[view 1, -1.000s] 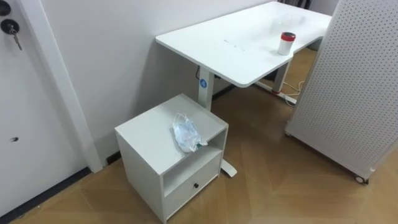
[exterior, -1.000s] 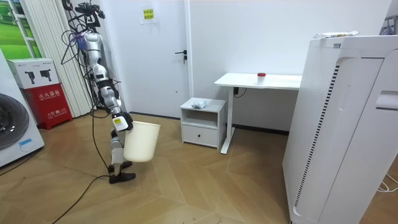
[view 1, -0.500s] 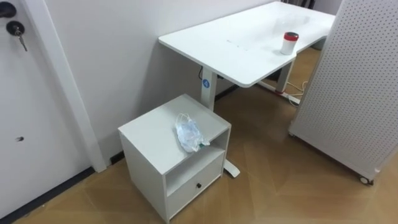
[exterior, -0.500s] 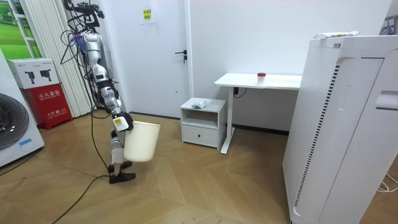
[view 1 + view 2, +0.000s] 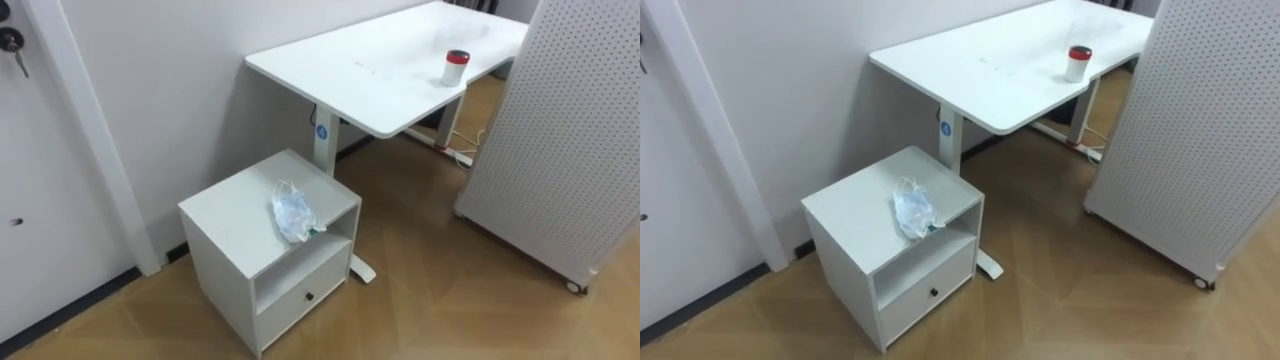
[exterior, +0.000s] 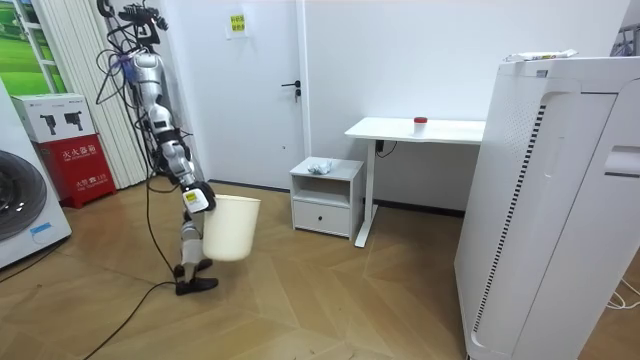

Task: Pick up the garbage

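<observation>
Cabinet (image 5: 225, 215) stood beside desk (image 5: 380, 75). Garbage (image 5: 295, 213) lay at cabinet's front edge, long axis back-to-front. Right hand (image 6: 196, 199) at bin (image 6: 232, 228) rim, grip unclear.

One bag (image 5: 294, 213), one cabinet (image 5: 225, 215) with one drawer (image 5: 300, 300), one desk (image 5: 380, 70), one red-lidded cup (image 5: 455, 68), one pegboard (image 5: 570, 130), one door (image 5: 40, 230) with one key (image 5: 14, 44). In the room view, one bin (image 6: 230, 227), one washer (image 6: 20, 215), one red box (image 6: 75, 165), one white box (image 6: 55, 115).
</observation>
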